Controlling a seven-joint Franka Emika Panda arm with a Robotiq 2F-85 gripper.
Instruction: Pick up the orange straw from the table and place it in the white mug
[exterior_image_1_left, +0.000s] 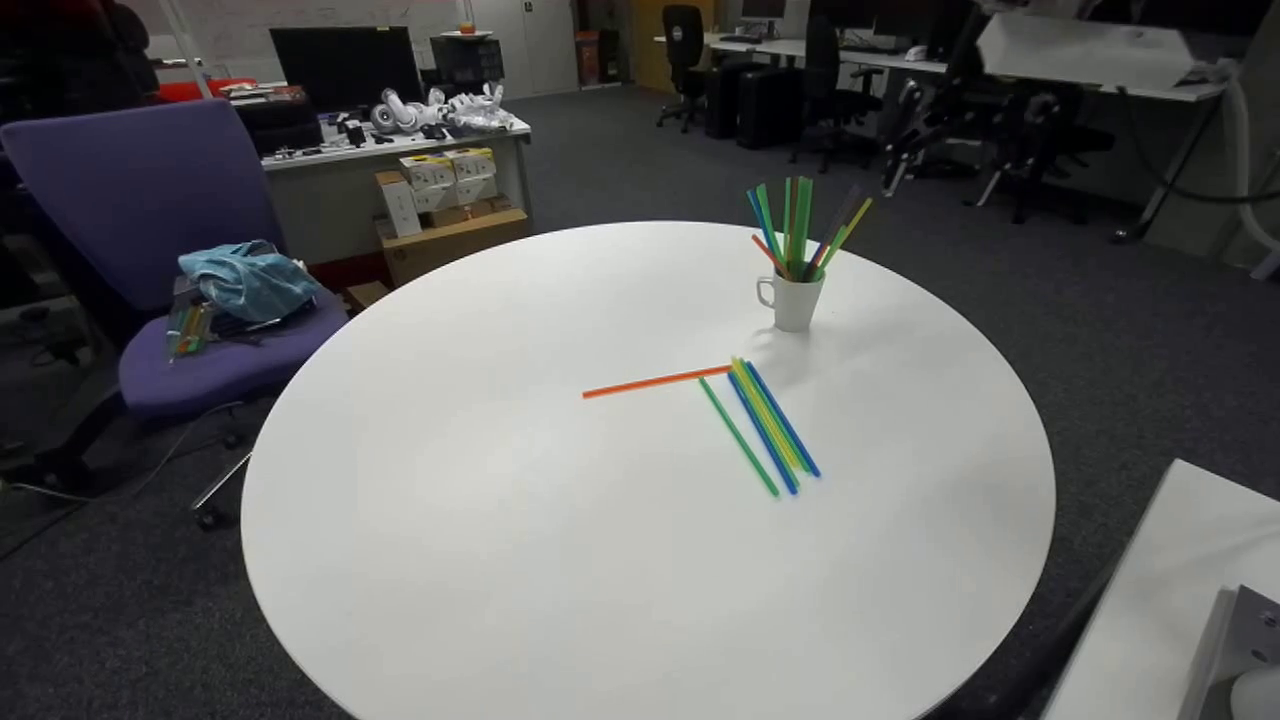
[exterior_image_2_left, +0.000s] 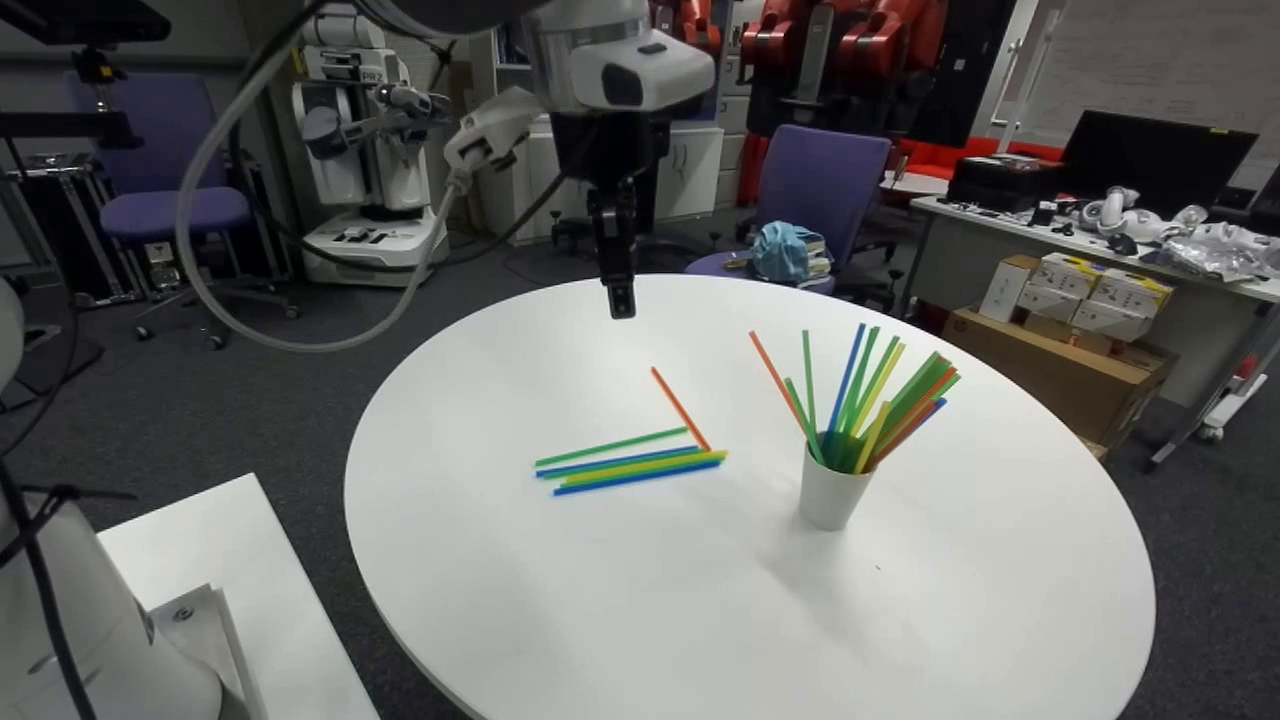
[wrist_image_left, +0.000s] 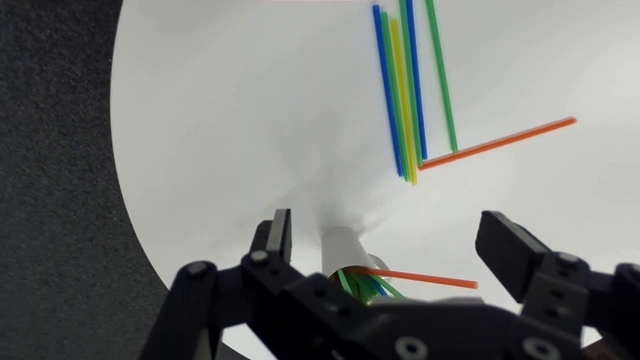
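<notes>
The orange straw lies flat on the white table (exterior_image_1_left: 480, 540), seen in both exterior views (exterior_image_1_left: 655, 381) (exterior_image_2_left: 680, 408) and in the wrist view (wrist_image_left: 497, 143). One end lies at the ends of the other straws. The white mug (exterior_image_1_left: 796, 307) stands upright, filled with several straws, orange ones among them; it also shows in an exterior view (exterior_image_2_left: 832, 498) and in the wrist view (wrist_image_left: 342, 247). My gripper (wrist_image_left: 385, 220) is open and empty, high above the table. It also shows in both exterior views (exterior_image_1_left: 935, 185) (exterior_image_2_left: 622, 300). Its body hides part of the mug's straws in the wrist view.
A row of blue, green and yellow straws (wrist_image_left: 402, 100) lies close together on the table. A single green straw (wrist_image_left: 442, 75) lies beside them, its end near the orange straw. A purple chair (exterior_image_1_left: 150, 200) stands by the table's edge.
</notes>
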